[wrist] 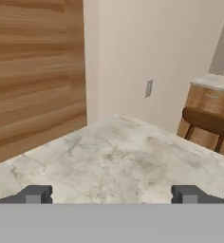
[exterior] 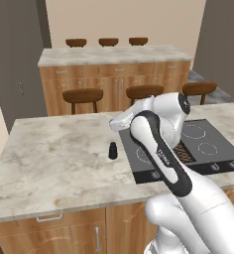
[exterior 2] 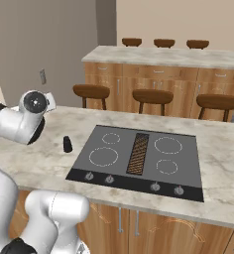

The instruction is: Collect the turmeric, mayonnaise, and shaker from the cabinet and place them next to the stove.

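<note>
Shaker (exterior: 112,150): all-black, upright on the marble counter (exterior: 54,149), just beside the stove's left edge, at about 9 o'clock from the cooktop; already set down.
Stove (exterior 2: 139,158): dark cooktop with 4 ring burners, a brown vent grille in the middle, knobs along the front.
Gripper (wrist: 112,194): jaws spread wide and holding nothing; in the hand view its 2 finger tips sit far apart at 6 o'clock, with bare marble between them.
Hand aim: along the counter toward a wood panel (wrist: 35,76) at 10 o'clock and a beige wall with an outlet plate (wrist: 148,88) at 1 o'clock.
Step in hand: likely the gap between items, 1 of 3 delivered and the empty claw free to go back.
Turmeric and mayonnaise: not beside the stove; where they stand I cannot tell.
Next move: probably swing or drive back to the cabinet, line the open jaws on 1 of the 2 jars, and close on its body below the lid.
</note>
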Motion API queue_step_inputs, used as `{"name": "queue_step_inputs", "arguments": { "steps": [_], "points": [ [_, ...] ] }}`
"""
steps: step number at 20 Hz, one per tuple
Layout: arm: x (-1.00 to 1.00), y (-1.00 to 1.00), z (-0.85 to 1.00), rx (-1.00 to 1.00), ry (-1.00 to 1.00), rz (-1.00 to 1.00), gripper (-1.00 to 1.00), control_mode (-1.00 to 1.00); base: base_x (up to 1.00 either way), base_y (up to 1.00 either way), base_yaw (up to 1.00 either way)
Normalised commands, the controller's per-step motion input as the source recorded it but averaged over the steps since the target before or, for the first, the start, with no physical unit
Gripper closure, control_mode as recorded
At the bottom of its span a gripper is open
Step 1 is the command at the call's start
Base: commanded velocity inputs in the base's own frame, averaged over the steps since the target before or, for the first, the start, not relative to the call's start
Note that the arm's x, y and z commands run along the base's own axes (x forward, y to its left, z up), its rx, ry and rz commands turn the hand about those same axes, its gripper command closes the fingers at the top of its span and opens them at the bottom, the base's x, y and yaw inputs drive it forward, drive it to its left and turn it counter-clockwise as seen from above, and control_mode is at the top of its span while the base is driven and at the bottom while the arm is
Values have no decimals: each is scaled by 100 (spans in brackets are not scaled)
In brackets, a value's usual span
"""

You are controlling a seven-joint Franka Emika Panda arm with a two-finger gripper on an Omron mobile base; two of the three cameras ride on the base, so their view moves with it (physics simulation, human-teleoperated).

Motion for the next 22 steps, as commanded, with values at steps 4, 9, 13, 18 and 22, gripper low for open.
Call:
{"name": "queue_step_inputs", "arguments": {
  "steps": [4,9,13,18,22],
  "points": [
    [-62,-25,0,-9,11,-37,-100,-100,0,0,0],
    [-58,-66,-4,-11,1,-27,-100,-100,0,0,0],
    [-20,-33,-11,-3,2,-9,-100,-100,0,0,0],
    [-26,0,-11,-1,-2,0,-100,-100,0,0,0],
    [-15,3,-6,-1,-2,-1,-100,100,-51,14,-12]
  ]
}}
